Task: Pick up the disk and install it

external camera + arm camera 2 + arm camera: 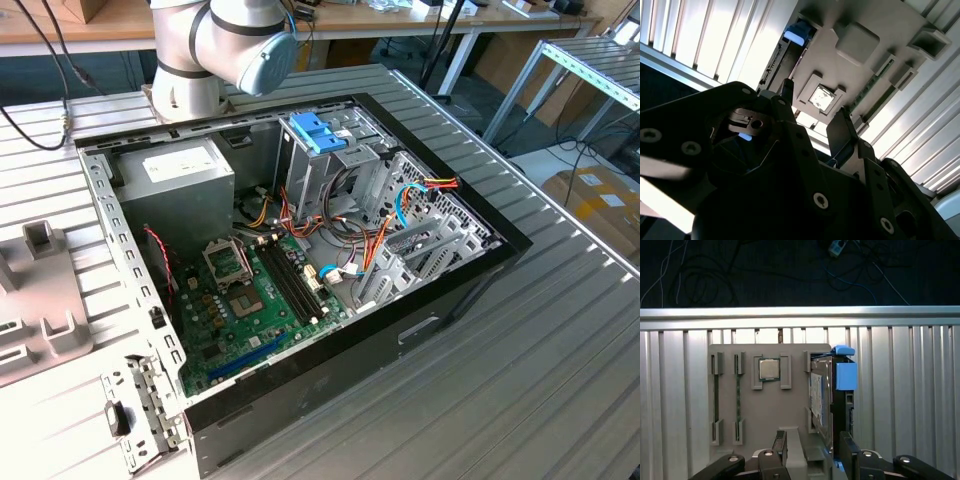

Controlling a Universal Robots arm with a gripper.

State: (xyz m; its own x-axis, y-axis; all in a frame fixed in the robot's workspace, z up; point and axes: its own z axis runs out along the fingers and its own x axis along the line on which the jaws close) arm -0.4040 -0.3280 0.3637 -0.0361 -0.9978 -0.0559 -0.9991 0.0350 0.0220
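Observation:
The disk stands on its edge in a slot of a grey holder tray; it is a silver drive in a bright blue carrier with a blue tab. In the second wrist view the same blue tab shows at the tray's far corner. My gripper hovers over the tray's near edge. It is open, with nothing held between its black fingers. The disk lies just ahead of one finger. From the second wrist view the gripper is spread apart over the tray as well.
The tray also holds a processor chip and two memory sticks. An open computer case lies on the ribbed metal table, with a power supply, motherboard, a drive cage with a pale blue latch and loose cables.

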